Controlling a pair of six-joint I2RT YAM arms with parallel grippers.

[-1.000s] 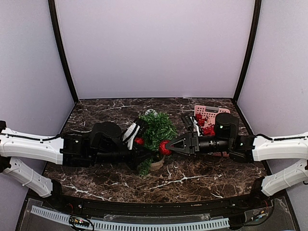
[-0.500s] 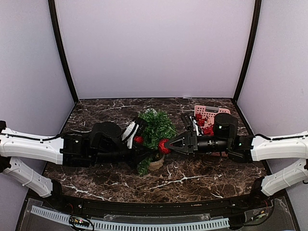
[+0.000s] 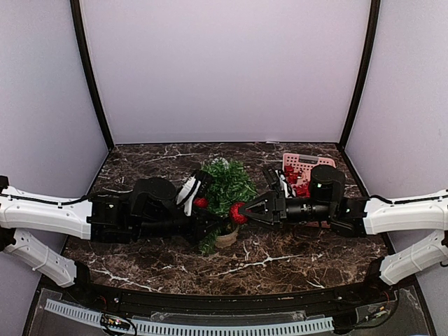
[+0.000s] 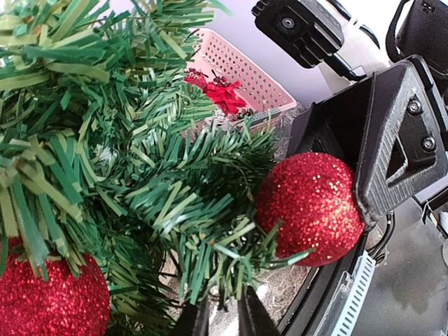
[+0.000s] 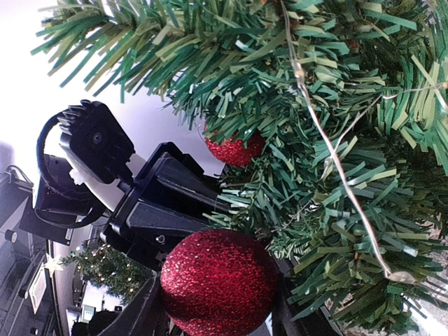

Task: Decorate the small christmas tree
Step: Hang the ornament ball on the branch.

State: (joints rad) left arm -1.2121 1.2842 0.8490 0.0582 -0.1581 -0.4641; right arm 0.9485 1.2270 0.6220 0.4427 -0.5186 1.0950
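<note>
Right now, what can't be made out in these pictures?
- Left gripper: cut off by the left wrist view's bottom edge; from above the small christmas tree hides it.
- Red ball in the right gripper: needles hide any hanging loop, both wrist views.
- Pink basket: contents too small from above, right arm overlapping.

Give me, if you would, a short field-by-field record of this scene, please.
tree: small christmas tree, mid-table on its tan base
right fingers: closed on a red glitter ball, held against the tree's right side
left fingers: low among the branches, nearly together; any hold unclear
second ball: red, among the branches on the tree's left side
basket: pink basket, red ornaments inside, beyond the right arm
table: dark marble
</note>
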